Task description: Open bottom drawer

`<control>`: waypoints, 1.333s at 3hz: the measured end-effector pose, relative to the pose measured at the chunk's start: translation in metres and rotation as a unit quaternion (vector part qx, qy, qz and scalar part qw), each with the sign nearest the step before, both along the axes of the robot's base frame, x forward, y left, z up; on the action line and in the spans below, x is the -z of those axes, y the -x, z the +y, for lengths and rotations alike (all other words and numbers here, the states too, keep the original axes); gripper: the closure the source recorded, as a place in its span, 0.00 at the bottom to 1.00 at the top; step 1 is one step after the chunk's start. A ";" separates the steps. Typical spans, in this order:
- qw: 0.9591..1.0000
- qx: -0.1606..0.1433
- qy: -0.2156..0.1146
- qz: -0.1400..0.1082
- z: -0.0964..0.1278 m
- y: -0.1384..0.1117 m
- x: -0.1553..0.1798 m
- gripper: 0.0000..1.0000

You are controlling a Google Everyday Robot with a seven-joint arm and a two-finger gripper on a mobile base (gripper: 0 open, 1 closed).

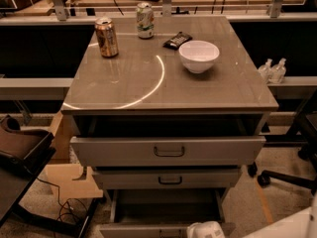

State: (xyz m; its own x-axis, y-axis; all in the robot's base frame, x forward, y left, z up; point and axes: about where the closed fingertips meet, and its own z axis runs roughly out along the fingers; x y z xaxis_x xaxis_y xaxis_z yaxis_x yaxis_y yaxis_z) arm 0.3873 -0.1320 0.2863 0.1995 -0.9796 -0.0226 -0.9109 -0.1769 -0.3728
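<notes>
The bottom drawer point(143, 230) of the grey cabinet is pulled out toward me. Its plain grey inside point(166, 206) shows, and its front sits at the lower edge of the camera view. Its handle is cut off by the frame. The middle drawer point(198, 177) and the wide top drawer point(119, 150) each stick out a little, with dark loop handles. My gripper is below the frame edge and hidden. Only two white parts of my arm point(205, 230) show, a small one over the right of the bottom drawer's front and the edge of a large one in the lower right corner.
On the cabinet top point(124, 83) stand a brown can point(106, 37), a green-white can point(144, 20), a dark snack packet point(177, 40) and a white bowl point(198, 56). A dark chair point(22, 152) is at left, a chair base point(285, 177) at right. Two bottles point(272, 71) stand behind.
</notes>
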 end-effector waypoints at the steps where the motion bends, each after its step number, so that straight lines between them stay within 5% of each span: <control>1: 0.999 -0.003 -0.014 -0.042 -0.021 -0.002 -0.041 1.00; 2: 0.997 -0.006 -0.035 -0.069 -0.036 -0.013 -0.055 1.00; 4: 0.994 -0.001 -0.077 -0.076 -0.055 -0.048 -0.027 1.00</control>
